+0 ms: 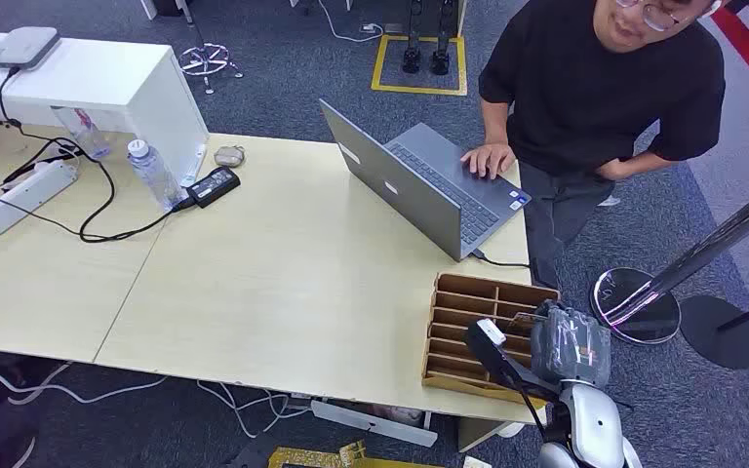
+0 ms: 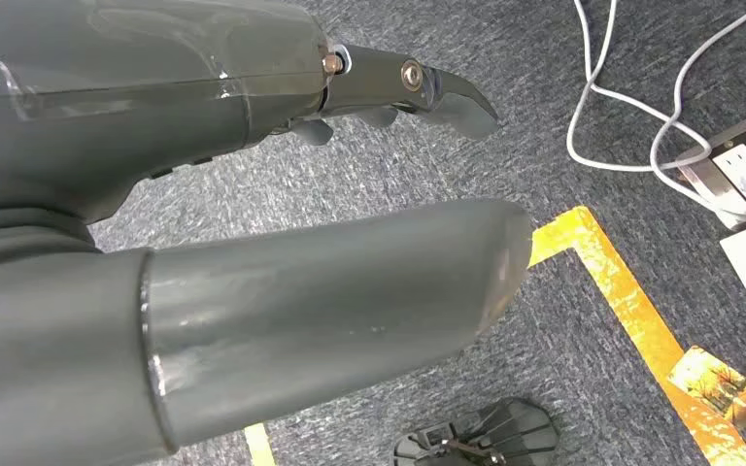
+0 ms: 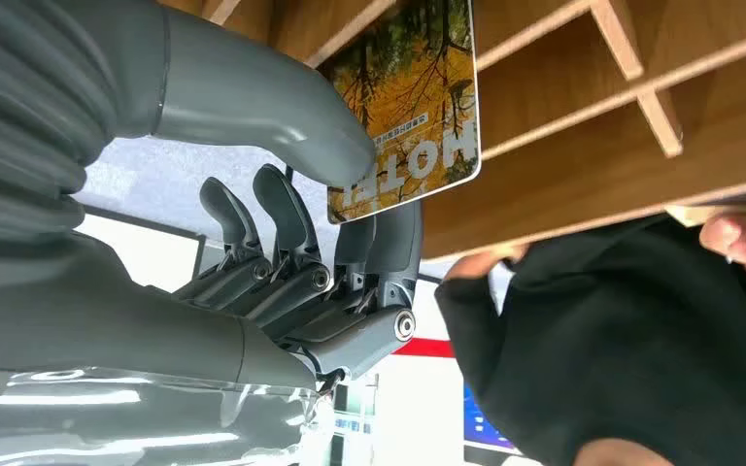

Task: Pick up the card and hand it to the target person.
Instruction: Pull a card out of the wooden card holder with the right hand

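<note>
Right hand (image 3: 282, 243) pinches the card (image 3: 413, 107) at the wooden organizer (image 3: 583, 126)

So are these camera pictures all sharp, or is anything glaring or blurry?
Head view: even indoor light, sharp, with bright glints on the chrome stand base. Left wrist view: the grey left robot hand so close it looks soft, carpet crisp. Right wrist view: turned upside down; the yellow autumn-print card held by the right robot hand is sharp, the person's black shirt blurred.
</note>
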`<state>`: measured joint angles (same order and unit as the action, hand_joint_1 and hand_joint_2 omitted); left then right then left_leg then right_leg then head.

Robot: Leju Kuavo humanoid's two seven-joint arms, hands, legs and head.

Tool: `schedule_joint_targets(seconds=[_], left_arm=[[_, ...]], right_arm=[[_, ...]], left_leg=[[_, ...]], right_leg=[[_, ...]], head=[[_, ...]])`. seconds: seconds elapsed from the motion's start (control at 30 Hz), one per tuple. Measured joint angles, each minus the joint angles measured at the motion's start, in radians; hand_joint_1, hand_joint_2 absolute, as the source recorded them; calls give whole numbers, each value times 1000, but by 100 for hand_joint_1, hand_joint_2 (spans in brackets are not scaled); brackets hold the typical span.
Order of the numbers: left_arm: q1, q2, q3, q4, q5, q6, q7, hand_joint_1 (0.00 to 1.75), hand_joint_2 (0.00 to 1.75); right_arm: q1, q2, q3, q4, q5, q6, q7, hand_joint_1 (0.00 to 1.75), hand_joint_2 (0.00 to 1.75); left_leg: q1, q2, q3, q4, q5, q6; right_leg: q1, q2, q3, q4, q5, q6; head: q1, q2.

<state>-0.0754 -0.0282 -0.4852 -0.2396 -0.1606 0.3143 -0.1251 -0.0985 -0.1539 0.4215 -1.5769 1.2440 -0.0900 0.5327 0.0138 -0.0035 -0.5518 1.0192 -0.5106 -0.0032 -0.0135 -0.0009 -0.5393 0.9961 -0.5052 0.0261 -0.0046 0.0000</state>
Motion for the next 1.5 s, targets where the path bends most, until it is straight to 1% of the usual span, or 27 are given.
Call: schedule_joint_targets(seconds=[0.2,0.87,1.0,1.13,1.3,1.5], left_arm=[[0,0,-1,0,2,0,0,0,0],[0,0,-3,0,14,1,3,0,0],[0,0,-3,0,15,1,4,0,0],[0,0,-3,0,15,1,3,0,0],[0,0,-3,0,15,1,2,0,0],[0,0,-5,0,15,1,2,0,0]], right_arm=[[2,-1,-1,-25,0,-1,3,137,175],[7,-18,-6,-134,21,-5,29,154,175],[3,-25,-11,-168,30,0,36,154,175],[-8,-30,-15,-197,38,7,40,154,175],[-39,-39,-17,-231,40,21,47,160,175],[-73,-45,-19,-243,37,30,54,161,175]], left_leg=[[0,0,0,0,0,0],[0,0,0,0,0,0],[0,0,0,0,0,0],[0,0,0,0,0,0],[0,0,0,0,0,0],[0,0,0,0,0,0]], right_leg=[[0,0,0,0,0,0],[0,0,0,0,0,0],[0,0,0,0,0,0],[0,0,0,0,0,0],[0,0,0,0,0,0],[0,0,0,0,0,0]], head=[[0,0],[0,0],[0,0],[0,0],[0,0],[0,0]])
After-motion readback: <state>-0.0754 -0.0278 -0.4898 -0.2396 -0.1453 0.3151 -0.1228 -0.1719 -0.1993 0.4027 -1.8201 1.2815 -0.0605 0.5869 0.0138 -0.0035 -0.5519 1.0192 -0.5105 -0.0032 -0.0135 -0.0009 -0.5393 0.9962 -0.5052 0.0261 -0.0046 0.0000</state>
